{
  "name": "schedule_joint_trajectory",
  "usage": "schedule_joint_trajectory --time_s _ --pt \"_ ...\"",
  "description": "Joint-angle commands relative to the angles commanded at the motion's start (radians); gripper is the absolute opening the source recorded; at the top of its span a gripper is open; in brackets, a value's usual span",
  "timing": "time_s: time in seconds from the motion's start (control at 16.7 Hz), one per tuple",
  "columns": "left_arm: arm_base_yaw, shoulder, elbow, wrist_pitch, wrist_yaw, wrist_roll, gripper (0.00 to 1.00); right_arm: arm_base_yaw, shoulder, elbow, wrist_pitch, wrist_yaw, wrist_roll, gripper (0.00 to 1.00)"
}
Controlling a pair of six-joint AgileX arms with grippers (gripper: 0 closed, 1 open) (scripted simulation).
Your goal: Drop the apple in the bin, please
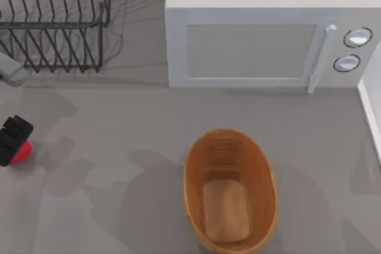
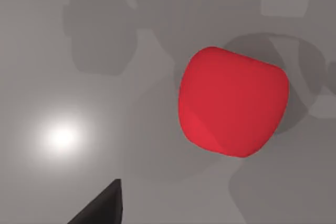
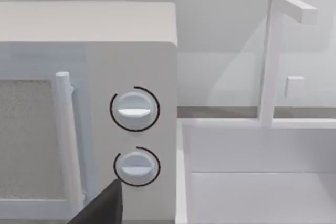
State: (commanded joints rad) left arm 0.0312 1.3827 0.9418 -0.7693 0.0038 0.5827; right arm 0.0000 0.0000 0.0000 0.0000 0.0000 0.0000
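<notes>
Top view: left hand (image 1: 13, 141) over the apple (image 1: 21, 153); its spread, I cannot tell.

I saw a plain grey table (image 1: 119, 147) crossed by soft shadows. At its back stood a white microwave (image 1: 250, 46) with two round dials, a black wire dish rack (image 1: 56, 22) to its left, a pale wall (image 3: 226, 14) behind.

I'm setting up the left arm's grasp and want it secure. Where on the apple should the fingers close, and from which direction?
Grip the apple across its widest middle, coming from straight above. It is smooth and rounded with no visible stem or handle, and rests on the bare table, so opposite sides look free. The left gripper is already above it.
</notes>
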Motion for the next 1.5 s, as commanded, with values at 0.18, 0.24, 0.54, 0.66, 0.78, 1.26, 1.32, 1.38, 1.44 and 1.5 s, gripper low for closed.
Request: schedule_joint_trajectory --time_s 0.18,0.24,0.54,0.66,0.78,1.26,1.32,1.38,1.44,1.5 --pt "0.004 0.219 0.158 -0.123 0.001 0.096 1.0 0.0 0.0 0.0 0.0 0.0 0.0 1.0" --pt "0.005 0.281 0.203 -0.156 0.001 0.123 1.0 0.0 0.0 0.0 0.0 0.0 0.0 1.0" --pt "0.009 0.455 0.338 -0.248 0.002 0.201 1.0 0.0 0.0 0.0 0.0 0.0 0.0 1.0" --pt "0.009 0.46 0.342 -0.251 0.002 0.204 1.0 0.0 0.0 0.0 0.0 0.0 0.0 1.0" --pt "0.009 0.46 0.342 -0.251 0.002 0.204 1.0 0.0 0.0 0.0 0.0 0.0 0.0 1.0" --pt "0.009 0.544 0.23 -0.044 0.002 0.204 1.0 0.0 0.0 0.0 0.0 0.0 0.0 1.0" --pt "0.009 0.558 0.212 -0.015 0.002 0.205 1.0 0.0 0.0 0.0 0.0 0.0 0.0 1.0" --pt "0.009 0.57 0.199 0.005 0.002 0.206 1.0 0.0 0.0 0.0 0.0 0.0 0.0 1.0" --pt "0.009 0.575 0.192 0.013 0.002 0.206 1.0 0.0 0.0 0.0 0.0 0.0 0.0 1.0" --pt "0.009 0.575 0.192 0.014 0.002 0.206 1.0 0.0 0.0 0.0 0.0 0.0 0.0 1.0"
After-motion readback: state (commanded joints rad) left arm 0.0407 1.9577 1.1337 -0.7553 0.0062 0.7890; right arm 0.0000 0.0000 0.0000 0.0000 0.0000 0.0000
